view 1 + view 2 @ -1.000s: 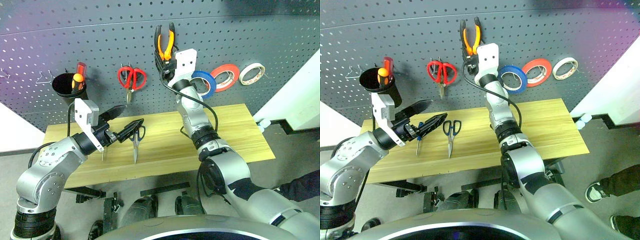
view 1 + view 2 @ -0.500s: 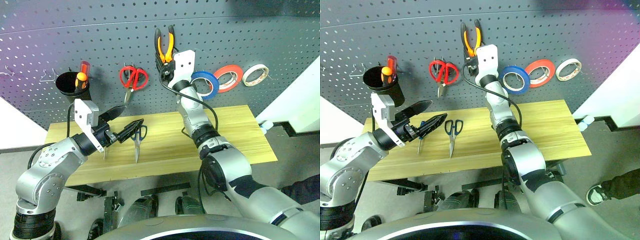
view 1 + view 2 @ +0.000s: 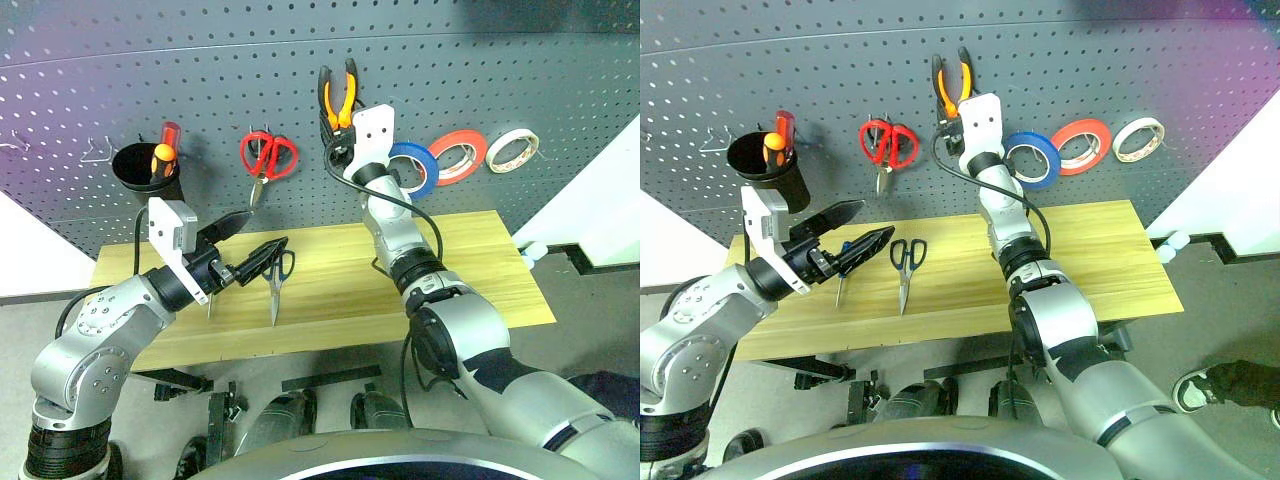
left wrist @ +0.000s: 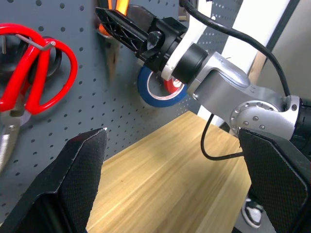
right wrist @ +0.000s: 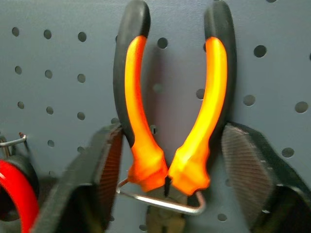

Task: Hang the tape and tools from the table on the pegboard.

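Right gripper [image 5: 165, 160] up at the pegboard [image 3: 500, 60], upper centre of the head views, fingers spread to either side of the pliers [image 5: 170, 111] with a gap showing on both flanks; it reads as released, not clamped. The pliers hang on a wire hook [image 5: 163, 203] that passes under the crotch of the handles, orange-and-black handles pointing up, nose down behind the hook, long axis vertical. Blue tape roll [image 3: 408, 168] already on the board just right of the gripper, with a red-orange roll [image 3: 459, 155] and a whitish roll [image 3: 510, 150] further right. The remaining items appear to be the blue-handled screwdriver and the dark-handled scissors [image 3: 904, 268], the latter flat on the table [image 3: 470, 270] at centre left of the frame, handle loops toward the board, blades running toward the near edge, so the long axis lies roughly front to back. Left gripper [image 3: 858, 228] hovers with fingers wide apart and empty, tips just left of the scissor loops; a thin blue-handled tool [image 3: 840, 275] lies beneath it. Judged from this layout, the left arm is much the nearer one for the scissors: they sit just right of and below its tips, while the right arm is high on the board, well apart from them. Red scissors [image 3: 266, 157] and a black cup of screwdrivers [image 3: 140, 170] hang at upper left.
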`<act>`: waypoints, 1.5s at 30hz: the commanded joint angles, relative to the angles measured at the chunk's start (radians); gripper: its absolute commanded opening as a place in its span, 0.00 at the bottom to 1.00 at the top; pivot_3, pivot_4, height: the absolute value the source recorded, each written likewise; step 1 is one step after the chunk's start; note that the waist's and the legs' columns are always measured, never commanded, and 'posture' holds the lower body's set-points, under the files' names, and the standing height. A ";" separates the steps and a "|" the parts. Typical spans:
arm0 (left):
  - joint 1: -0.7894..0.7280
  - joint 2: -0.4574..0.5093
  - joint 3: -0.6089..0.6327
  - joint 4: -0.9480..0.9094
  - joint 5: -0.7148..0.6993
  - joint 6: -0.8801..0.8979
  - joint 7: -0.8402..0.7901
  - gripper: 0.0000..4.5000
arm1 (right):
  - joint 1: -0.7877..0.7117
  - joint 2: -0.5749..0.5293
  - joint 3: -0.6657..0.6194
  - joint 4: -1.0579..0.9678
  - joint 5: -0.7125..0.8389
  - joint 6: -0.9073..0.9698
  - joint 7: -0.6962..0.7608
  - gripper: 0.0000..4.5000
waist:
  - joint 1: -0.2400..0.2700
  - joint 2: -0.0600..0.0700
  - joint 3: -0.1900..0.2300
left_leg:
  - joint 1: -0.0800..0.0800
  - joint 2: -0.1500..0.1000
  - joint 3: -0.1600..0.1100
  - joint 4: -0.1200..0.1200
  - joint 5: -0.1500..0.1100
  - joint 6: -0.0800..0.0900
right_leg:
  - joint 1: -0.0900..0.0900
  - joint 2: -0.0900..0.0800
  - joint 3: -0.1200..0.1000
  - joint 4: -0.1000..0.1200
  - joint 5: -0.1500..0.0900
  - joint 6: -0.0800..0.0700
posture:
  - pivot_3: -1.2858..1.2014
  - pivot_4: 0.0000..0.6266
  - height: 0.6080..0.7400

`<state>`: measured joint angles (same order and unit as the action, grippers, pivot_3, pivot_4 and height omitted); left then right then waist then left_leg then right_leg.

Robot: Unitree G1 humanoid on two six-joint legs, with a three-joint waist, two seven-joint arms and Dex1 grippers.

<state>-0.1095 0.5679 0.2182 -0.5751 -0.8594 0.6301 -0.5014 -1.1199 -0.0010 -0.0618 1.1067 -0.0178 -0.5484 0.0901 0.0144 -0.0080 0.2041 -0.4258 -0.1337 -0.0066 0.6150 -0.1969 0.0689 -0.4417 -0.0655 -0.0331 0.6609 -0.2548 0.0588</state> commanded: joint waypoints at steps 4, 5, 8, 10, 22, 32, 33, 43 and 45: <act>0.002 0.010 0.015 -0.039 -0.010 -0.007 -0.005 1.00 | -0.041 -0.009 -0.005 -0.019 0.001 -0.029 -0.013 0.99 | -0.001 0.000 0.000 | 0.000 0.001 0.000 0.000 0.000 0.000 | 0.000 0.000 0.000 0.000 0.000 0.000 | 0.57 0.33 0.89; 0.002 0.010 0.015 -0.039 -0.010 -0.007 -0.004 1.00 | -0.041 -0.009 -0.006 -0.021 0.003 -0.029 -0.012 0.99 | -0.001 0.000 0.000 | 0.000 0.001 0.000 0.000 0.000 0.000 | 0.000 0.001 0.000 0.000 0.000 0.000 | 0.57 0.33 0.89; 0.002 0.009 0.013 -0.038 -0.009 -0.008 -0.005 1.00 | -0.037 -0.007 -0.011 -0.029 0.013 -0.030 -0.002 0.99 | -0.001 0.000 0.000 | 0.000 0.001 0.000 0.000 0.000 0.000 | 0.000 0.001 0.000 0.000 0.000 0.000 | 0.57 0.32 0.89; 0.002 0.009 0.013 -0.038 -0.009 -0.008 -0.006 1.00 | -0.033 -0.007 -0.013 -0.038 0.019 -0.029 0.004 0.99 | -0.001 0.000 0.000 | 0.000 0.001 0.000 0.000 0.000 0.000 | 0.000 0.001 0.000 0.000 0.000 0.000 | 0.56 0.32 0.89; -0.007 0.007 0.005 -0.029 -0.005 -0.008 -0.012 1.00 | -0.015 -0.008 -0.028 -0.142 0.061 -0.002 0.047 0.99 | -0.001 0.000 0.000 | 0.000 0.001 0.000 0.000 0.000 0.000 | 0.000 0.001 0.000 0.000 0.000 -0.001 | 0.56 0.33 0.89; -0.004 0.007 0.006 -0.030 -0.005 -0.005 -0.010 1.00 | -0.005 -0.006 -0.033 -0.165 0.069 -0.006 0.062 0.99 | -0.001 0.000 0.001 | 0.000 0.001 0.000 -0.001 0.000 0.000 | 0.000 0.001 0.000 -0.001 0.000 -0.001 | 0.56 0.34 0.89; -0.002 0.006 0.006 -0.031 -0.006 -0.005 -0.008 1.00 | -0.004 -0.006 -0.032 -0.167 0.068 -0.009 0.061 0.99 | -0.001 0.000 0.001 | 0.000 0.001 0.000 -0.001 0.000 0.000 | 0.000 0.001 0.000 -0.001 -0.001 -0.001 | 0.56 0.34 0.89; -0.001 0.004 0.006 -0.030 -0.006 -0.007 -0.006 1.00 | 0.018 0.001 -0.029 -0.267 0.097 -0.009 0.068 0.99 | -0.001 0.001 0.007 | 0.000 0.002 0.000 -0.002 0.000 0.000 | 0.000 0.001 0.000 -0.002 0.000 -0.001 | 0.56 0.35 0.89; -0.005 0.003 0.005 -0.027 -0.006 -0.007 -0.006 1.00 | 0.035 0.007 -0.025 -0.311 0.112 0.002 0.083 0.99 | -0.001 0.001 0.007 | 0.000 0.002 0.000 -0.002 0.000 0.001 | 0.000 0.001 0.000 -0.002 -0.001 -0.001 | 0.56 0.35 0.89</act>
<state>-0.1110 0.5679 0.2134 -0.5747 -0.8591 0.6300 -0.5089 -1.0837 -0.0030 -0.0842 0.8688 0.0708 -0.5418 0.1619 0.0138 -0.0070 0.2116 -0.4261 -0.1319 -0.0066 0.6130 -0.1973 0.0695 -0.4418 -0.0644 -0.0330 0.6585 -0.2553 0.0579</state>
